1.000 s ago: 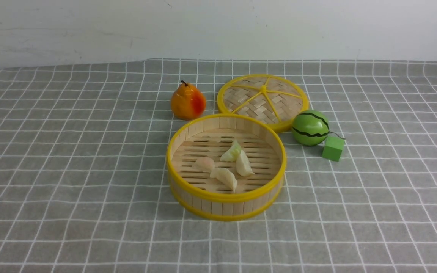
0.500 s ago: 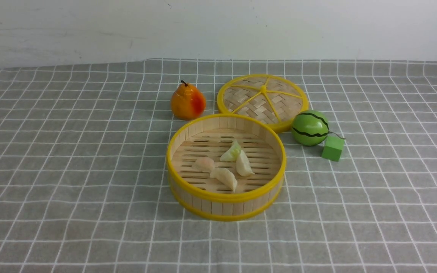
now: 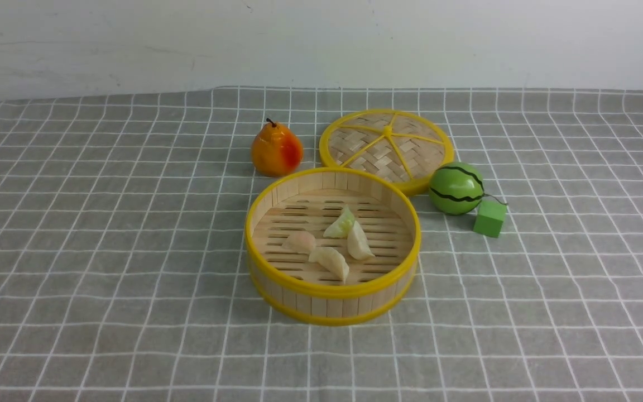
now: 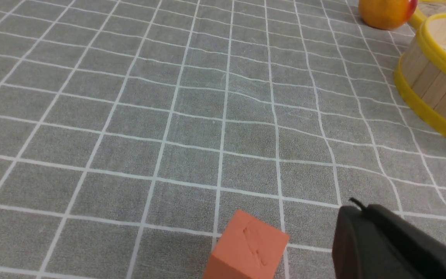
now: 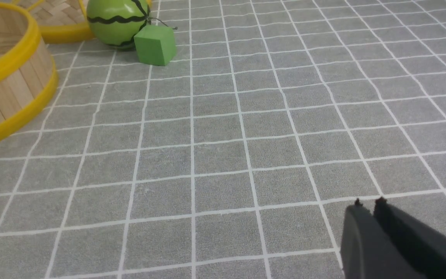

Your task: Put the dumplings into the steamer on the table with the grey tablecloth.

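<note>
End effector (image 4: 358,203) near red block (image 4: 248,248).

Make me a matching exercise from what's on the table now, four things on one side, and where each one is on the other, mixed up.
1. pear
2. pale green dumpling
3. green cube
4. red block

A. inside the steamer, on its slatted floor
B. just beyond the steamer, left of the woven lid
C. seen only in the left wrist view
D. on the tablecloth, close to the toy watermelon

Right pairs: 1-B, 2-A, 3-D, 4-C
</note>
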`<action>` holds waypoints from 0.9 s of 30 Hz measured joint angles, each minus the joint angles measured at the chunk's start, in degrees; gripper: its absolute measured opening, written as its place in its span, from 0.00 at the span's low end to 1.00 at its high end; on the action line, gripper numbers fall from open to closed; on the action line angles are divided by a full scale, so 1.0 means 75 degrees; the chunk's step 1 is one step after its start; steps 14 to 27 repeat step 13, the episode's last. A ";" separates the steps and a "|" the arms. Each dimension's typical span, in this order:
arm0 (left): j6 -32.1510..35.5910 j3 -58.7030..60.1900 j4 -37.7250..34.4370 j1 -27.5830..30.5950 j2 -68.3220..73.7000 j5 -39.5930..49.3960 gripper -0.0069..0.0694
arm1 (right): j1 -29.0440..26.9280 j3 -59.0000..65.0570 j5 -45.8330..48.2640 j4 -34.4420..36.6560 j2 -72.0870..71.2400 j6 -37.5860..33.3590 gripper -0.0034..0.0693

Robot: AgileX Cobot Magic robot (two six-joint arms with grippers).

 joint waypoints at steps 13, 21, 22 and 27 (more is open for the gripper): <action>0.0000 0.0000 0.0000 0.0000 0.0000 0.0000 0.09 | 0.0000 0.0000 0.0000 0.0007 0.0000 0.0000 0.10; 0.0000 0.0000 0.0000 0.0000 0.0000 0.0000 0.09 | 0.0000 0.0000 0.0000 0.0007 0.0000 0.0000 0.10; 0.0000 0.0000 0.0000 0.0000 0.0000 0.0000 0.09 | 0.0000 0.0000 0.0000 0.0007 0.0000 0.0000 0.10; 0.0000 0.0000 0.0000 0.0000 0.0000 0.0000 0.09 | 0.0000 0.0000 0.0000 0.0007 0.0000 0.0000 0.10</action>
